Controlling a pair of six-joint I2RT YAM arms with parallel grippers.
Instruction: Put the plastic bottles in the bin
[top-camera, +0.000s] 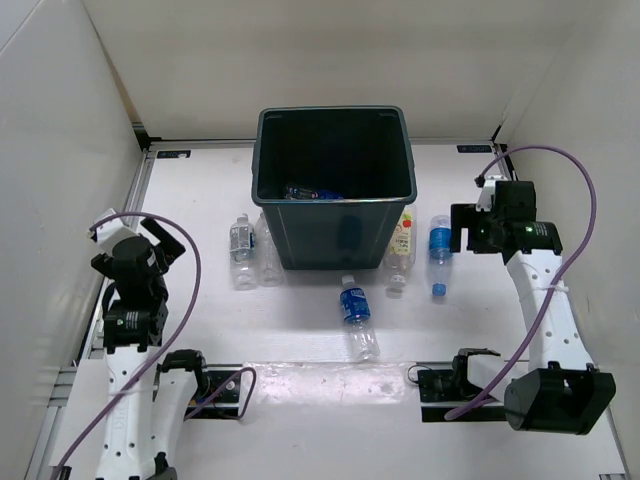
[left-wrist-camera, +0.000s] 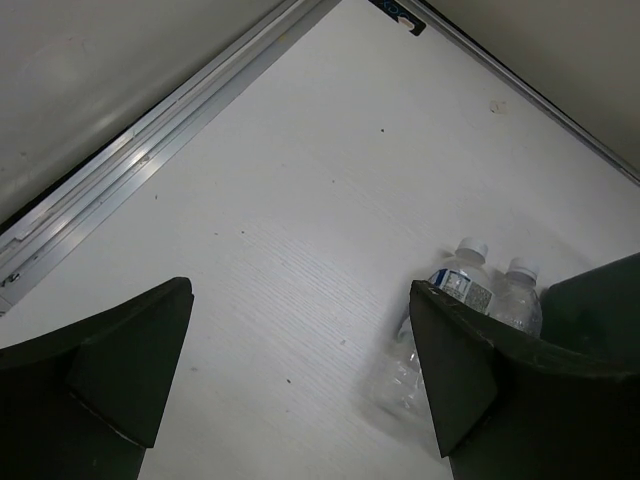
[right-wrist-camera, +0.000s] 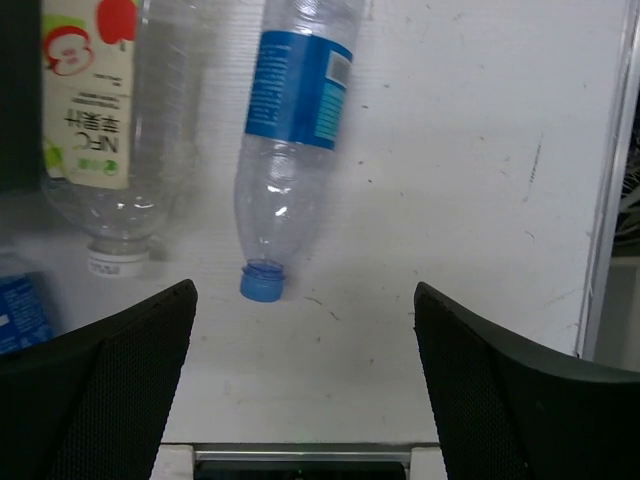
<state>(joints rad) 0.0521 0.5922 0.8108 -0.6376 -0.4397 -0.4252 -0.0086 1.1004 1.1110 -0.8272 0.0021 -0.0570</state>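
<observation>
The dark teal-grey bin (top-camera: 335, 238) stands at the table's middle back, with at least one blue-labelled bottle (top-camera: 312, 192) inside. Two clear white-capped bottles (top-camera: 241, 250) lie to its left and also show in the left wrist view (left-wrist-camera: 462, 285). A yellowish-white-labelled bottle (top-camera: 402, 245) and a blue-labelled bottle (top-camera: 439, 250) lie to its right. Both show in the right wrist view: the yellowish-white-labelled bottle (right-wrist-camera: 95, 120) and the blue-labelled bottle (right-wrist-camera: 290, 150). Another blue-labelled bottle (top-camera: 357, 315) lies in front of the bin. My left gripper (top-camera: 135, 228) is open and empty, left of the two bottles. My right gripper (top-camera: 462, 230) is open and empty, just right of the blue-labelled bottle.
White walls enclose the table on the left, back and right. An aluminium rail (left-wrist-camera: 130, 170) runs along the left edge. The bin's corner (left-wrist-camera: 600, 295) shows beside the left bottles. A purple cable (top-camera: 560, 160) loops above the right arm.
</observation>
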